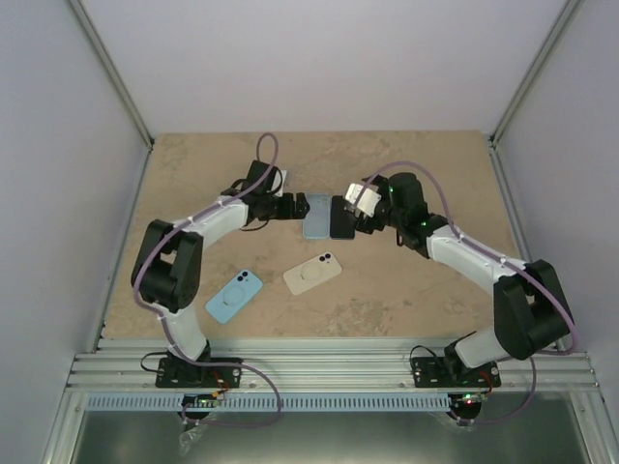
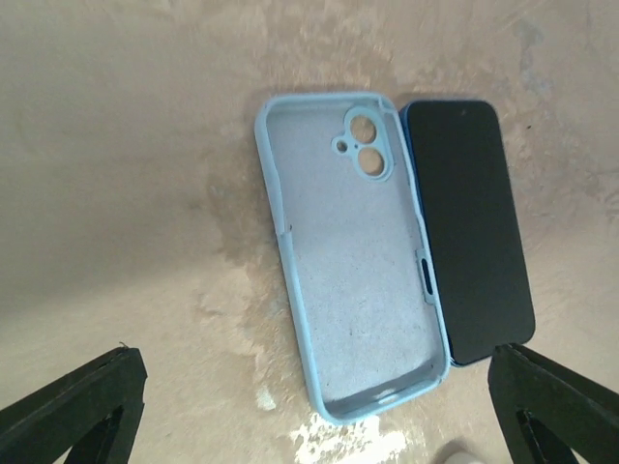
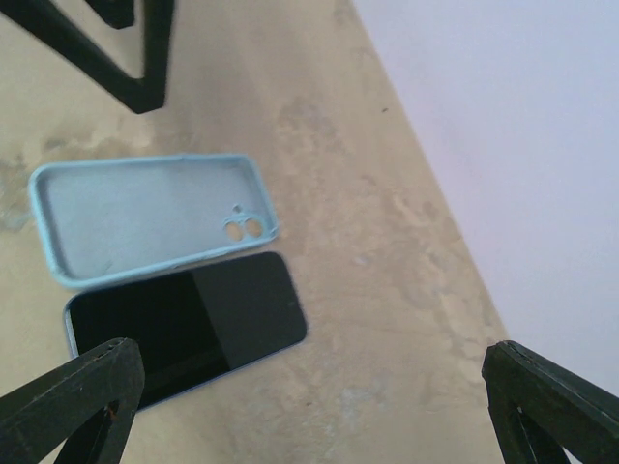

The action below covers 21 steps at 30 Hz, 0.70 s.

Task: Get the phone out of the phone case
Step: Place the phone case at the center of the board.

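The light blue phone case [image 1: 316, 215] lies empty on the table with its inside facing up. In the left wrist view the case [image 2: 353, 261] shows its camera cut-outs. The phone [image 1: 341, 217] lies flat beside it, dark screen up, long edge against the case's right side [image 2: 471, 227]. My left gripper [image 1: 290, 207] hovers open just left of the case, with nothing between its fingers [image 2: 314, 360]. My right gripper [image 1: 360, 218] is open at the phone's right, also holding nothing [image 3: 309, 353]. Case [image 3: 145, 213] and phone [image 3: 184, 324] lie side by side in the right wrist view.
A blue cased phone [image 1: 234, 295] and a cream cased phone [image 1: 312, 274] lie back-up nearer the arm bases. Pale walls enclose the table on the left, far and right sides, with the right wall [image 3: 503, 145] well away from my right gripper.
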Tool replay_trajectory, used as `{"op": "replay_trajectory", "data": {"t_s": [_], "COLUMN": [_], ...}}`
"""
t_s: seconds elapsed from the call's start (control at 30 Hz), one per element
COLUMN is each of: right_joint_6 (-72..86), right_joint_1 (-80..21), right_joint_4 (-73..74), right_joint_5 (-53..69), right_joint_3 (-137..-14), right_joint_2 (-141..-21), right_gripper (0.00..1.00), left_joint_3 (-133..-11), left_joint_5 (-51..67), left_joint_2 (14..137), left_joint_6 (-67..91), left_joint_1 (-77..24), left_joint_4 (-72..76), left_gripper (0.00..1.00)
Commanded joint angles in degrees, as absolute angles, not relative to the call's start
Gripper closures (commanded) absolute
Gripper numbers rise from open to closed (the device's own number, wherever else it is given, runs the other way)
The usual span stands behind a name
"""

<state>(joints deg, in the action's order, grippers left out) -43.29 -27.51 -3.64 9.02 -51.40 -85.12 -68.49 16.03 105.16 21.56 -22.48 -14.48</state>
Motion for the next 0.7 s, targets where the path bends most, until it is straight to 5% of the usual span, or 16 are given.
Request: {"op": "replay_trajectory", "data": {"t_s": [0.0, 0.33, 0.67], "right_joint_6": [-38.1, -27.4, -17.9], "right_joint_1": [-27.2, -26.1, -18.6], "right_joint_4": [-0.7, 6.9, 11.3], "right_joint_5": [7.0, 9.1, 23.2], "right_joint_3": [-57.1, -63.7, -64.1], "right_joint_2": [-82.1, -74.6, -69.1], "right_gripper": [0.02, 0.02, 0.02], "left_joint_3": [-69.0, -67.8, -68.7], "left_joint_5": [10.6, 4.7, 16.9], "left_joint_2": [97.9, 81.8, 79.0], "left_joint_6": [13.0, 5.0, -5.8], "left_joint_1": [-22.7, -22.6, -22.7], "left_joint_4": [-19.0, -22.9, -35.5], "left_gripper": [0.01, 0.01, 0.01]}}
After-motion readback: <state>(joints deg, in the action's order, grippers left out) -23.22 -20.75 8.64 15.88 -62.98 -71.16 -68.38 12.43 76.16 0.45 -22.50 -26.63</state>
